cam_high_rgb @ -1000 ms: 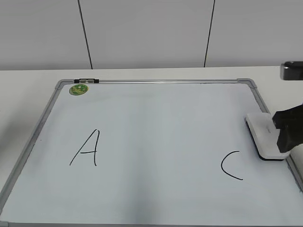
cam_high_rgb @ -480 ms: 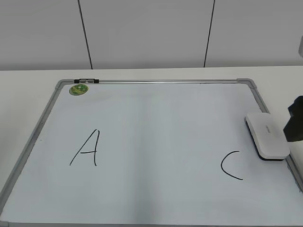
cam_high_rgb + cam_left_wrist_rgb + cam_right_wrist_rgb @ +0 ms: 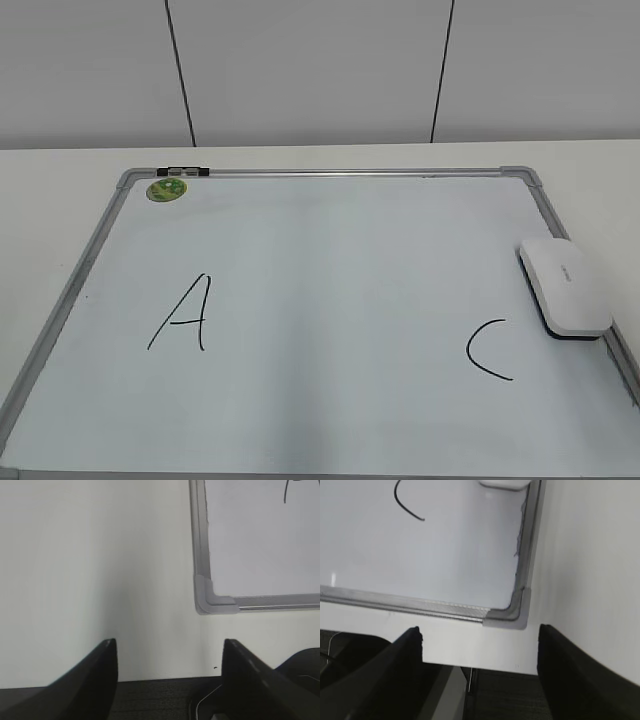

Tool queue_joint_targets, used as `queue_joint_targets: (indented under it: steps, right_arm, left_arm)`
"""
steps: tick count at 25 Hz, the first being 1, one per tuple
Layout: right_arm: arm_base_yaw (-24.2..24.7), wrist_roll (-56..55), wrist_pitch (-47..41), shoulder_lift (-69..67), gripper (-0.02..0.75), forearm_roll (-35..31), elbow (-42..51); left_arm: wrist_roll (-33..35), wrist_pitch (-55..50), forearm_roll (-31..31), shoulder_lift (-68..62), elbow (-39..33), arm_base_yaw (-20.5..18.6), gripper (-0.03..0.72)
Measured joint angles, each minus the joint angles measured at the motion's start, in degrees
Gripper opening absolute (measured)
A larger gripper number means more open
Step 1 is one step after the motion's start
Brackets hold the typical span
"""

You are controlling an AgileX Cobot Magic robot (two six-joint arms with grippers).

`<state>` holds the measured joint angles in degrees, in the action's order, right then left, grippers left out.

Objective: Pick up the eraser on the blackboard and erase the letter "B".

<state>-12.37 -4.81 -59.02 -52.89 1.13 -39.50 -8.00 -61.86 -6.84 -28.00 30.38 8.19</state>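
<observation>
Blackboard (image 3: 320, 420) on white table (image 3: 60, 190)

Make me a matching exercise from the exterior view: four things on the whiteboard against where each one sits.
Things:
1. eraser
2. green magnet
3. letter A
4. letter C

Places:
a. far left corner of the whiteboard
b. against the right frame
c. near right, beside the eraser
d. near left area

Pairs: 1-b, 2-a, 3-d, 4-c

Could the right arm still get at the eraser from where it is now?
Probably yes. The eraser lies uncovered at the blackboard's right edge, nothing beside it but the "C". The right gripper has open fingers over the board's near right corner.
</observation>
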Motion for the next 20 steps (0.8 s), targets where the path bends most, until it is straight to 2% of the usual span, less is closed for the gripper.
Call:
queue_joint_targets:
  steps: [6, 10, 20]
  right_arm:
    - [0.0, 3.4, -2.4, 13.8, 0.53, 1.2, 9.0]
    - [0.0, 3.9, -3.9, 20.0, 0.53, 1.9, 10.0]
    - [0.0, 4.2, -5.0, 21.3, 0.529, 2.5, 11.0]
  left_arm:
    - [0.0, -0.1, 1.0, 4.1, -0.5, 0.1, 0.492]
    - [0.0, -0.1, 1.0, 5.2, -0.5, 0.1, 0.491]
    - [0.0, -0.1, 1.1, 5.2, -0.5, 0.1, 0.491]
